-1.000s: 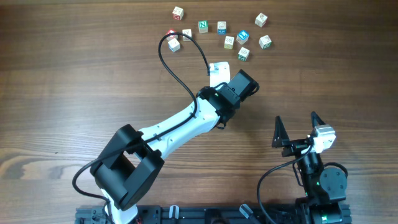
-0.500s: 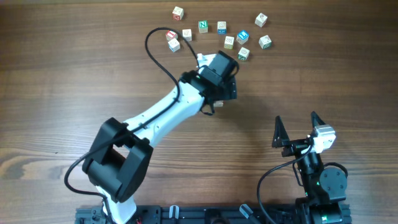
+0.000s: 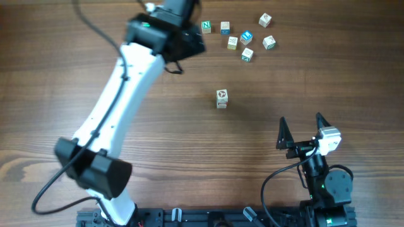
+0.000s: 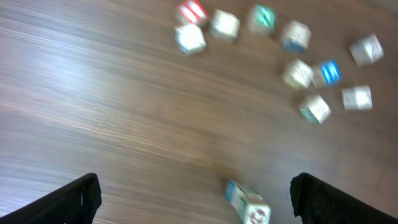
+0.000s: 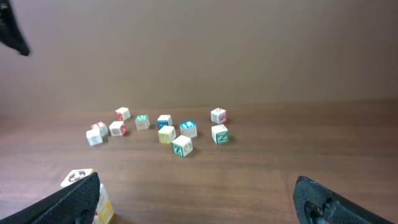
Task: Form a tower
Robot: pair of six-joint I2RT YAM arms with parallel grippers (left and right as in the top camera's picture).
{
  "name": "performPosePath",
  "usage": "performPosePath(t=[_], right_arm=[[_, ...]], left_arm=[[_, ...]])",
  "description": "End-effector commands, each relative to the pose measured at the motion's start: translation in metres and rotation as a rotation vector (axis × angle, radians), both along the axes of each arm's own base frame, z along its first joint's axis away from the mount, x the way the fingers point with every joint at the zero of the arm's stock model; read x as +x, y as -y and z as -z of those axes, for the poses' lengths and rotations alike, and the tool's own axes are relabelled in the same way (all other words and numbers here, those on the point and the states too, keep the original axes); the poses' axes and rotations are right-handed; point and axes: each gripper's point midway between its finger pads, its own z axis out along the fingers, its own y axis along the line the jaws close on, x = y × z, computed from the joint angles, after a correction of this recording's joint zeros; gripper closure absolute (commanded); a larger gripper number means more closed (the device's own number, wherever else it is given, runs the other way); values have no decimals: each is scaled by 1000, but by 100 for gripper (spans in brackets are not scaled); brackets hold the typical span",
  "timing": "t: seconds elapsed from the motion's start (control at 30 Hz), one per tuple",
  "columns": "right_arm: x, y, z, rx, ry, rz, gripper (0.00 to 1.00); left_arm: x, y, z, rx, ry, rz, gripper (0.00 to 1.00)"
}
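The tower (image 3: 221, 98) is a short stack of pale letter cubes, standing free at the middle of the table. The blurred left wrist view shows the tower (image 4: 247, 202) leaning toward the camera, a blue-marked cube under a pale one. My left gripper (image 4: 196, 202) is open and empty, high above the table and back from the stack. My left arm (image 3: 158, 31) reaches toward the far edge, its fingers left of the middle. My right gripper (image 3: 300, 123) stands open and empty near the front right. In the right wrist view the tower (image 5: 79, 177) shows beside the left finger of my right gripper (image 5: 199, 205).
Several loose letter cubes (image 3: 246, 37) lie in a cluster at the far edge, right of the left arm. The left wrist view shows more of them, including a red-marked cube (image 4: 192, 11). The right wrist view has the same cluster (image 5: 166, 133) beyond the tower.
The left gripper opened and let go of a cube on the stack. The left arm then swung up and away toward the far edge. The right arm has not moved.
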Motion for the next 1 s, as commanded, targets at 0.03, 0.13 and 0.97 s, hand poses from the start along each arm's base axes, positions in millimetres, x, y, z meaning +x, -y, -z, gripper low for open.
performPosePath(t=[0.03,0.13,0.97], right_arm=[[-8,-30,-3,442,-96,-186,0],[-13,-50,5,943,-317,-275,0],[93,-140,-55,252,-1185,-238,0]], left_arm=[[0,-104,-75,-28,182,-230,0],[-4,-148,-84,-95,188,-319,0],[-21,-184,-67,-57,102,-410,0]])
